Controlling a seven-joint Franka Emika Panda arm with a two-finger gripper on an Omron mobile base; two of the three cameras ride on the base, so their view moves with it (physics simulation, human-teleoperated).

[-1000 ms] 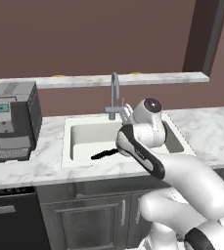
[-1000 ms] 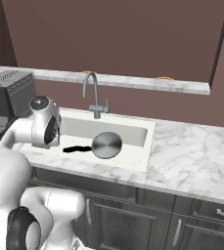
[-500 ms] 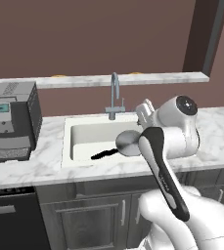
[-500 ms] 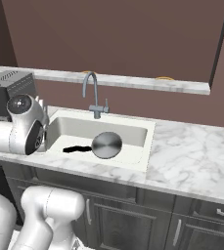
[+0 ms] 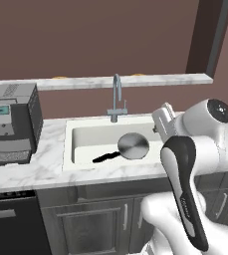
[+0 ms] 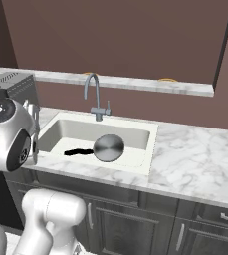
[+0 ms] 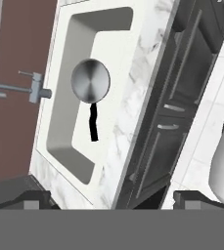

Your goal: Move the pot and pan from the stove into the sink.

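My pincer point(image 7: 111, 197) is standing wide open and holding nothing; in the hand view I am seeing its two dark finger tips point(image 7: 33, 199) spread apart at the bottom, one at each side. I am looking along it at the sink point(image 7: 67, 105) from above and from the near side.

I am counting one pan point(image 5: 132, 146), one sink point(image 5: 80, 134) and one faucet point(image 5: 116, 97). One coffee machine point(image 5: 13, 122) is sitting on the worktop point(image 5: 31, 172) at the left of the basin.

The pan is lying flat on the floor of the sink, roughly in its middle, bottom up as far as I can tell, showing a plain silver disc. Its long axis is running left to right along the basin: the round body is lying to the right and the black handle point(image 5: 105, 157) is pointing left and slightly toward the near wall. In the right base view the pan point(image 6: 108, 148) is sitting just in front of the faucet point(image 6: 93, 94).

The pan is lying well apart from the pincer, which is touching nothing.
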